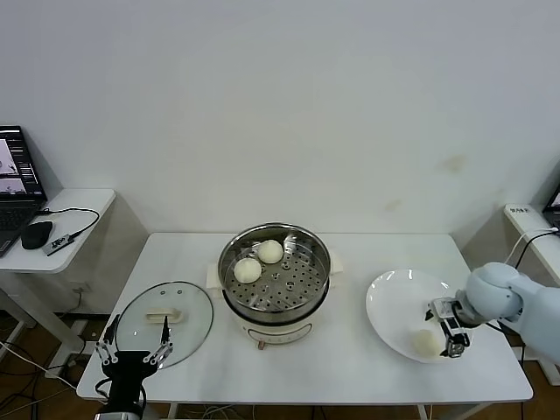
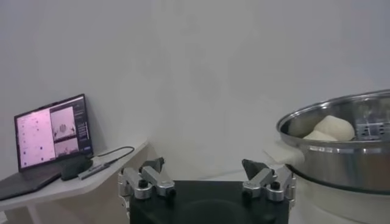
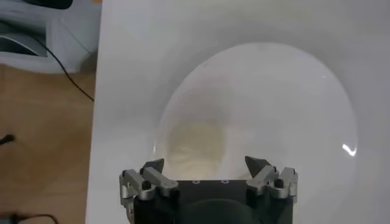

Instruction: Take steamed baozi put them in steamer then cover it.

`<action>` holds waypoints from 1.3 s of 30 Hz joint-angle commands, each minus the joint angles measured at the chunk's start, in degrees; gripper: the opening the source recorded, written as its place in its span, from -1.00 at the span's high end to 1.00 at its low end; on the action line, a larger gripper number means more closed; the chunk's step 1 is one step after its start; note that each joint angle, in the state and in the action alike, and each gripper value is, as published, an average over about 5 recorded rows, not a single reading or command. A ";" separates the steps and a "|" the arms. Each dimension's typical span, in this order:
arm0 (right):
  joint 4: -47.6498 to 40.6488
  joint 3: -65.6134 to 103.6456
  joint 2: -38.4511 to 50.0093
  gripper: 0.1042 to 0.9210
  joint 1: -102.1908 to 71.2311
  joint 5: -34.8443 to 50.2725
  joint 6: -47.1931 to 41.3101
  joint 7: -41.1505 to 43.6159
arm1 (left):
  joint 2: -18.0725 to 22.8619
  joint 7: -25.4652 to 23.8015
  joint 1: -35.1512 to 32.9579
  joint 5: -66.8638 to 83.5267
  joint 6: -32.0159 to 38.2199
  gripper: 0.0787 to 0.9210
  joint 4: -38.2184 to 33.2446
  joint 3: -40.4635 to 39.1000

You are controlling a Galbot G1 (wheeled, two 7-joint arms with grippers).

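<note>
Reaching over the plate (image 1: 389, 302) at the table's right edge, we hold our right gripper (image 3: 207, 165) with jaws apart above a baozi (image 3: 194, 146); next we judge it needs lowering and closing. Two buns (image 1: 259, 261) sit in the steamer (image 1: 311, 248); the cover (image 1: 188, 297) lies at the front-left corner, left gripper (image 1: 133, 347) spread wide beside it.

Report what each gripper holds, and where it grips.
Nothing held. Right gripper is open over a baozi on the plate; left gripper is open by the cover.

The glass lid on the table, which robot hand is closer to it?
Left. The left hand hovers at the glass lid's near edge, while the right hand is far across the table, over the white plate.
</note>
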State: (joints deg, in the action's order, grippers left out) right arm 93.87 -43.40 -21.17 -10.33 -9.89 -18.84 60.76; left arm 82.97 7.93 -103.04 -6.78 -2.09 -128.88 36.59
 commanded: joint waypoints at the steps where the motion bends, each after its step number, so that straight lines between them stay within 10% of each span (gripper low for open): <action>1: -1.14 1.98 -0.68 -0.68 -3.49 -0.72 -0.12 0.41 | 0.18 0.00 0.00 -0.22 -0.01 -0.77 0.19 -0.21; 26: -1.00 3.26 -0.49 0.02 -2.29 0.01 -1.61 1.30 | 0.47 0.05 -0.07 -0.30 0.00 -0.77 0.05 -0.55; 39: 1.78 7.12 1.45 0.03 7.62 6.80 -1.93 2.94 | 0.09 0.03 0.24 -0.08 0.01 -0.77 -0.69 -0.42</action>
State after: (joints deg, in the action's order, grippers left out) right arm 94.65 -38.52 -20.18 -8.94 -7.10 -20.95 63.05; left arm 83.19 7.98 -102.93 -6.93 -2.09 -129.44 36.04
